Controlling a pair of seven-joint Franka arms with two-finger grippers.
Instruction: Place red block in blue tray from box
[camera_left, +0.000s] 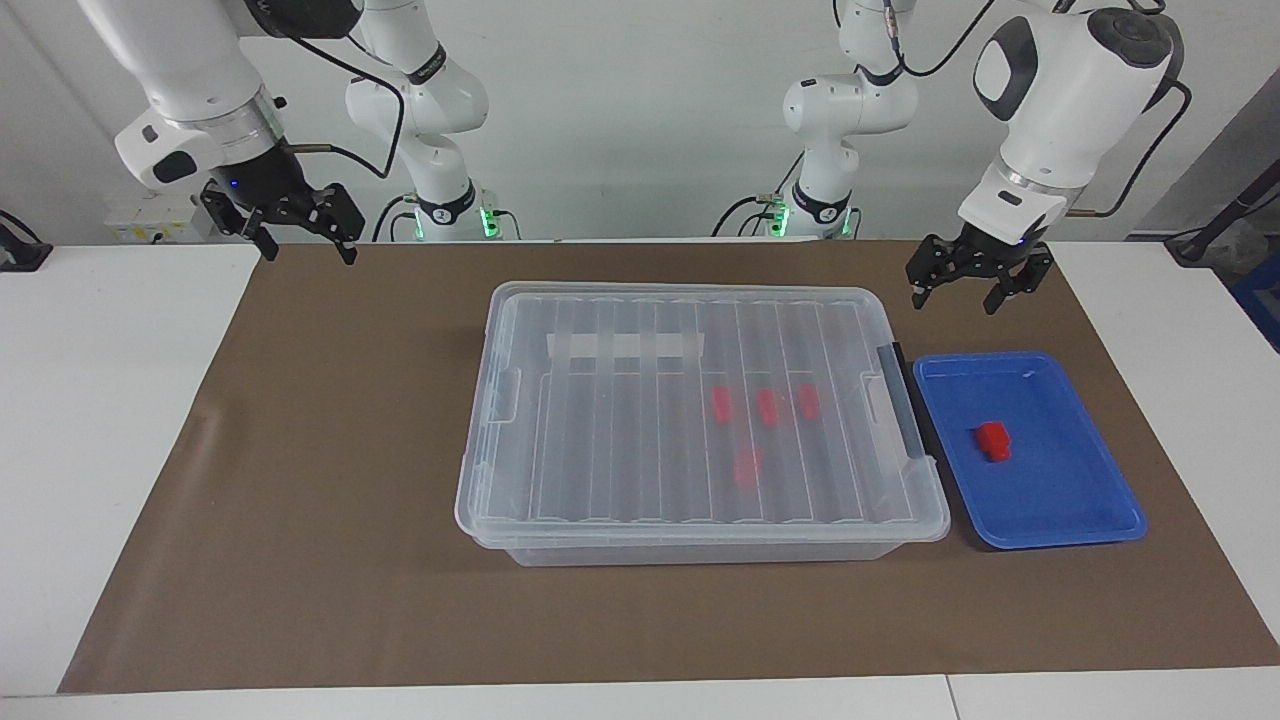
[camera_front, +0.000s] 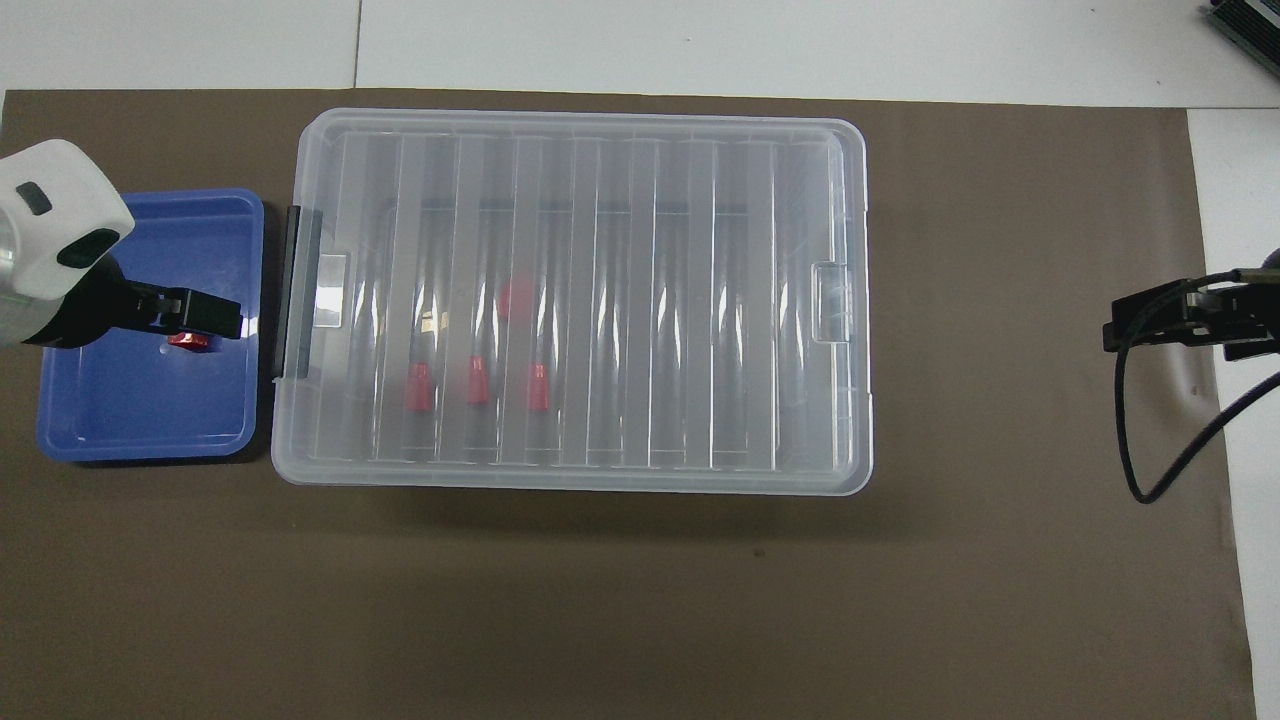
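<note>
Presently, a brown mat covers the counter. The lidded box blurs four blocks inside. The red block lies in the tray beside it. Left pincer and right pincer hang released, empty, over the mat.

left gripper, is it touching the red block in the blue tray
Apart. The facing view shows the left gripper open, raised off the table, with bare mat between it and the blue tray, where the red block lies.
</note>
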